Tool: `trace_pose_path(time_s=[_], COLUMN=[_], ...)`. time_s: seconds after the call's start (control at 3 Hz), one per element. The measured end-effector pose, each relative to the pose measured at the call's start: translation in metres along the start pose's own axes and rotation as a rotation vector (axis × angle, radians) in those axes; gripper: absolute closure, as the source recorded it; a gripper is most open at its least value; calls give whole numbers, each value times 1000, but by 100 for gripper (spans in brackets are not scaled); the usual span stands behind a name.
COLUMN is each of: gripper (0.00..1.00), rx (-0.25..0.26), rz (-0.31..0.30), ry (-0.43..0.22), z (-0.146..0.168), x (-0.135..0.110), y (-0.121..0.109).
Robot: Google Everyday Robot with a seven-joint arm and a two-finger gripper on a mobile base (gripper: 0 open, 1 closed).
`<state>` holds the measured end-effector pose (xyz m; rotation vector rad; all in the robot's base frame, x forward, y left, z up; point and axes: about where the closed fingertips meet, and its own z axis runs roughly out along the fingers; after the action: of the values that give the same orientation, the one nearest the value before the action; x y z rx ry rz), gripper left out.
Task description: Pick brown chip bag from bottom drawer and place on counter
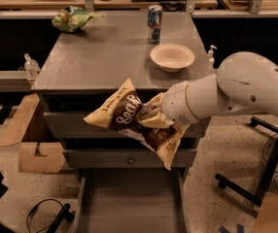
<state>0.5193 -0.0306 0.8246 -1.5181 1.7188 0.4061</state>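
Nearest the camera, the bottom drawer stands pulled out, its flat grey floor bare where it shows. Above it, in front of the two upper drawers and just below the counter's edge, the brown chip bag hangs in the air. It is tilted, one corner pointing left and the other drooping down to the right.

The gripper sits at the end of the white arm, which reaches in from the right, and it is buried in the bag's right-hand folds. The jaws themselves are mostly hidden by the crinkled foil. With nothing under the bag, they look clamped on it near its middle.

The step in hand appears to be the carry up onto the counter. To do it well, the bag should rise until its low corner is above the thick front edge before it goes forward, or that corner may snag and twist the bag in the grip.

The front left of the counter is the safer spot to set it down. The bowl sits to the right near the arm's path, and a can stands behind it. A green bag lies at the far left corner, well apart from all this. Lower the bag until it rests flat, then let go.
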Motion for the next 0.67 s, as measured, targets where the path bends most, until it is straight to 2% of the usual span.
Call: trace_pose_path(time_s=[0.33,0.67], gripper=[100,100], rx=[72,172], rz=[0,-11], ry=[-32,-90], z=[-51,-125], x=[-36,-94], y=[-14,-41])
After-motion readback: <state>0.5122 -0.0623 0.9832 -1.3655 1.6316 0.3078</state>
